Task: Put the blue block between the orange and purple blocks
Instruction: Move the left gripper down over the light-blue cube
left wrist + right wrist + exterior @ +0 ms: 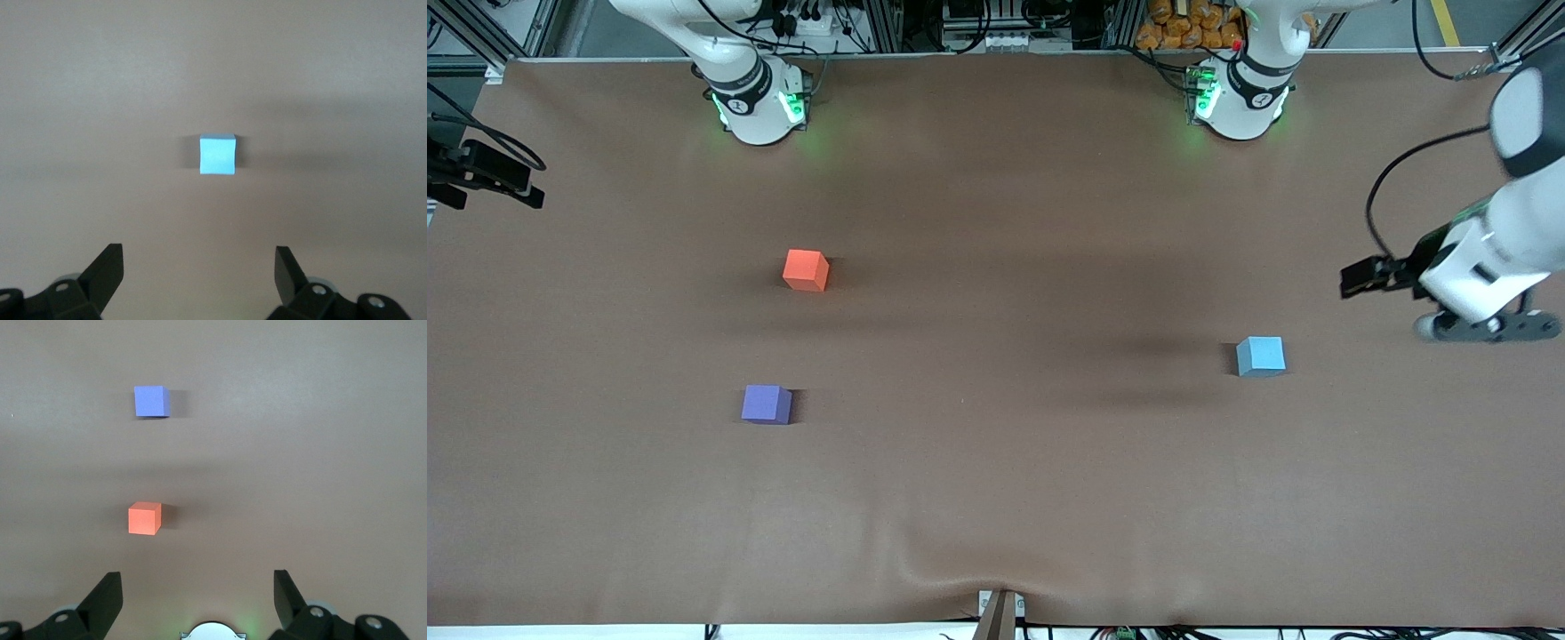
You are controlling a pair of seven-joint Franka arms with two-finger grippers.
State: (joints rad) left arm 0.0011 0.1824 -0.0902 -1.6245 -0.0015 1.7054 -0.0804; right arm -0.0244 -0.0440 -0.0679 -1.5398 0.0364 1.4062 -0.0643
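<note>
Your blue block (1261, 356) sits on the tabletop toward the left arm's end, about midway between the robots' edge and the front-camera edge, nothing touching it.

Your orange block (806, 269) and purple block (766, 404) lie toward the right arm's end, well apart from the blue one. The purple is nearer the front camera than the orange, with bare cloth between them.

Left gripper (199, 270): you see it up in the air over the left arm's end of the tabletop, near the blue block, fingers spread wide, holding nothing. The front view cuts the arm off at the frame's edge.

Right gripper (198, 595): fingers spread wide, empty, looking down on the orange and purple blocks. In the front view you find only a dark piece at the frame's edge by the right arm's end; that arm waits.

Surface: a brown cloth (996, 498) covers the whole tabletop, with soft shadows and a pucker at the middle of the front-camera edge.

Room: cables, metal framing and orange packets show along the robots' edge, too small for you to read further.
</note>
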